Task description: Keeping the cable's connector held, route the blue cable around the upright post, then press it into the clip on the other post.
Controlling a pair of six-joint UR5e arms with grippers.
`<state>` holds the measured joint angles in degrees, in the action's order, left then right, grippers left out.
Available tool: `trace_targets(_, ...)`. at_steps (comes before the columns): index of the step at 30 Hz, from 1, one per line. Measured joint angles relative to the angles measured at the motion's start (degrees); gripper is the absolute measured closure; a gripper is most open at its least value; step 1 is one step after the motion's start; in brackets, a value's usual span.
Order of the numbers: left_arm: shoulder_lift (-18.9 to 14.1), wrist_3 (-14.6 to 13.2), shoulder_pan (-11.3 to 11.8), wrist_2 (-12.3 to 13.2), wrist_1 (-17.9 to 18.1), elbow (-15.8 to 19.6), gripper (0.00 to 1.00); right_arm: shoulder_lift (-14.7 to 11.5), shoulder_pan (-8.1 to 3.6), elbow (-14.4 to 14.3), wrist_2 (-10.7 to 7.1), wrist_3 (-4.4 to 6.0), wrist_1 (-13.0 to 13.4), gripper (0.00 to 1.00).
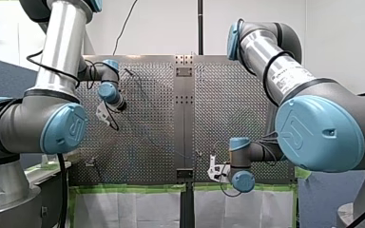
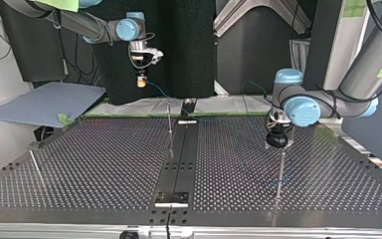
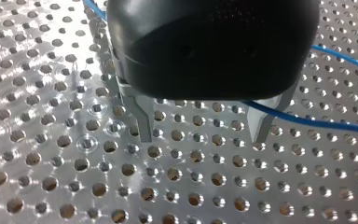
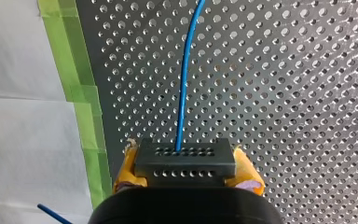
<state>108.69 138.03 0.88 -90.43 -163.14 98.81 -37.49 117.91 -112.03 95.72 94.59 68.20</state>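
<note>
My right gripper (image 4: 185, 179) is shut with its yellow pads on the cable's black connector (image 4: 185, 161). The blue cable (image 4: 184, 93) runs straight out from it over the perforated plate. In the top view this gripper (image 2: 140, 80) hangs above the table's far edge. My left gripper (image 3: 203, 133) is open just above the plate, with nothing between its metal fingers (image 3: 143, 119). Two strands of blue cable (image 3: 317, 121) pass beside it, one close by a fingertip. In the top view it (image 2: 277, 142) hovers over a thin upright post (image 2: 280, 172). A second post (image 2: 169, 119) stands mid-table. I cannot make out a clip.
A third thin post (image 2: 36, 167) leans near the top view's left edge. A dark centre strip (image 2: 179, 159) splits the perforated table (image 2: 104, 164). Green tape (image 4: 81, 107) and white sheeting border the plate beside my right gripper. A grey board (image 2: 45, 102) lies off the table's far left.
</note>
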Motion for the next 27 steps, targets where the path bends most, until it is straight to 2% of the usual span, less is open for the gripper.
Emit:
trace_targets(9, 0.03, 5.22, 0.37, 0.38, 3.55, 3.71, 0.00, 0.00, 0.00, -0.01, -0.17, 0.00, -0.09, 1.00)
trace_targets(18, 0.05, 5.37, 0.41, 0.46, 5.81, 6.18, 0.00, 0.00, 0.00, -0.01, -0.24, 0.00, -0.14, 1.00)
trace_targets(22, 0.81, 6.10, 0.31, 1.65, 7.63, 6.90, 0.00, 0.00, 0.00, -0.01, -0.28, 0.00, -0.10, 1.00)
trace_targets(27, 2.32, 5.81, -0.03, 2.70, 7.75, 7.07, 0.00, 0.00, 0.00, -0.02, -0.47, 0.00, -0.15, 1.00)
